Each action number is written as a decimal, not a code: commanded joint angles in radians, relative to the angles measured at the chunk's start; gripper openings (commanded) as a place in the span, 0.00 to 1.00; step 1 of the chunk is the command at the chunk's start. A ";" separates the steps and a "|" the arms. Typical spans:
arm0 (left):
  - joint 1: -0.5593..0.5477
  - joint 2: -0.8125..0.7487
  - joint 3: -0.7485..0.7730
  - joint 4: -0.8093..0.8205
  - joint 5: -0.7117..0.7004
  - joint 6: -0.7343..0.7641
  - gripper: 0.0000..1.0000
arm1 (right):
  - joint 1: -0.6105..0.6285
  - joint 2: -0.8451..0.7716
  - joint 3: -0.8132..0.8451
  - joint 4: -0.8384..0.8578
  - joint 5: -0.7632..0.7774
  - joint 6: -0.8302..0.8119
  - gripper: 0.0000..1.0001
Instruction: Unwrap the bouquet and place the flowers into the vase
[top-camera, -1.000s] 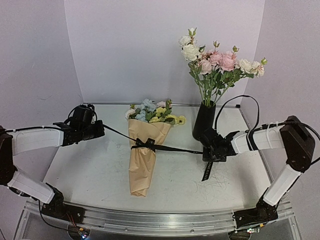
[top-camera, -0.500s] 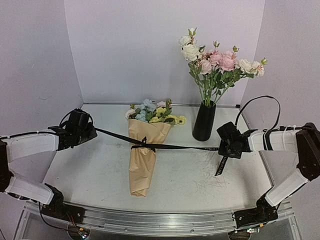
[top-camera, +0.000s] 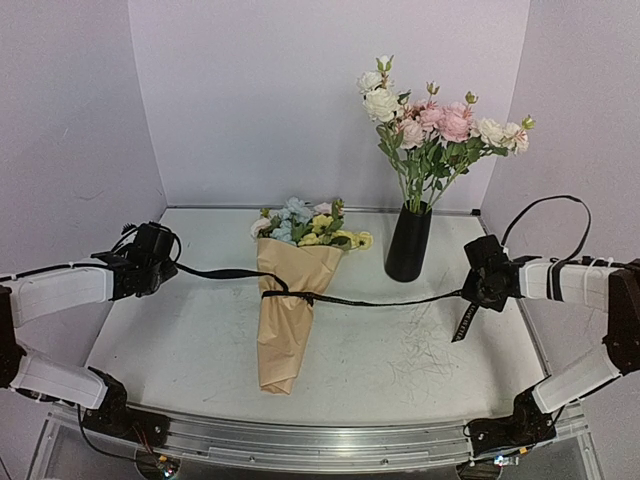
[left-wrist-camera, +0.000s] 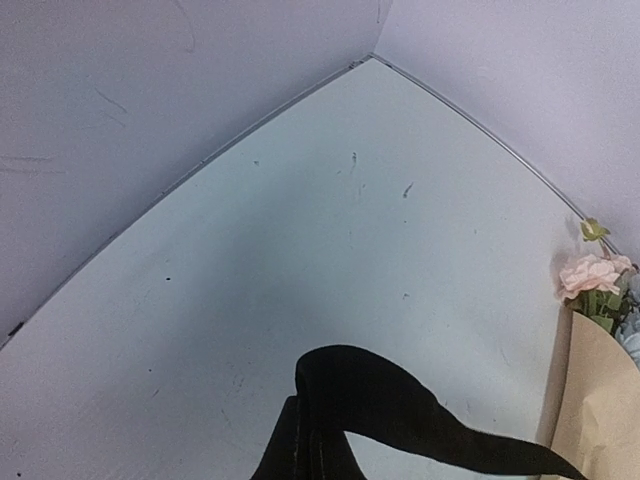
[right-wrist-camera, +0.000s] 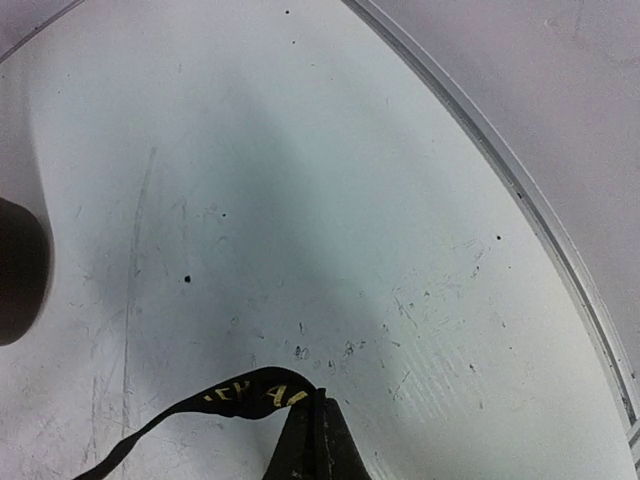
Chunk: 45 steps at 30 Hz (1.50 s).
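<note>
Top external view: the bouquet (top-camera: 287, 310) lies on the table (top-camera: 400, 365), narrow end toward the arm bases, open end toward the back wall. The flowers (top-camera: 303, 225), pale blue, yellow and cream, are still inside the kraft paper cone.

A black ribbon (top-camera: 385, 301) circles the bouquet's middle, with a small knot on the front of the paper. From the knot, one end runs out to the left of the bouquet, sagging a little, to the left gripper (top-camera: 168, 265). The other end runs out to the right of the bouquet, nearly straight, to the right gripper (top-camera: 472, 293). A short lettered tail hangs below that gripper.

We note both grippers closed, each pinching the ribbon. The left one is well to the left of the bouquet and the right one well to its right, both raised off the table.

The vase (top-camera: 408, 245) stands upright behind and to the right of the bouquet, apart from it. It holds a bunch of cream-white and pink roses (top-camera: 430, 125).

Left wrist view: we see the closed fingers (left-wrist-camera: 300, 450) at the bottom edge clamping the ribbon, which leads toward the bouquet's paper at the right edge. A pink bloom (left-wrist-camera: 590, 272) shows above that paper.

Right wrist view: the ribbon, with gold lettering, comes out of the pinched fingertips (right-wrist-camera: 315, 440) above bare table.
</note>
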 joint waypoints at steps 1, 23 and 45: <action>0.006 -0.034 0.044 -0.062 -0.134 -0.054 0.00 | -0.028 -0.036 -0.004 -0.045 0.009 -0.024 0.00; 0.005 -0.045 0.044 -0.034 0.018 0.123 0.88 | -0.177 -0.109 0.022 -0.038 -0.134 -0.173 0.61; -0.287 0.221 0.126 0.390 0.685 0.723 0.98 | 0.334 -0.040 0.029 0.377 -0.605 -0.431 0.83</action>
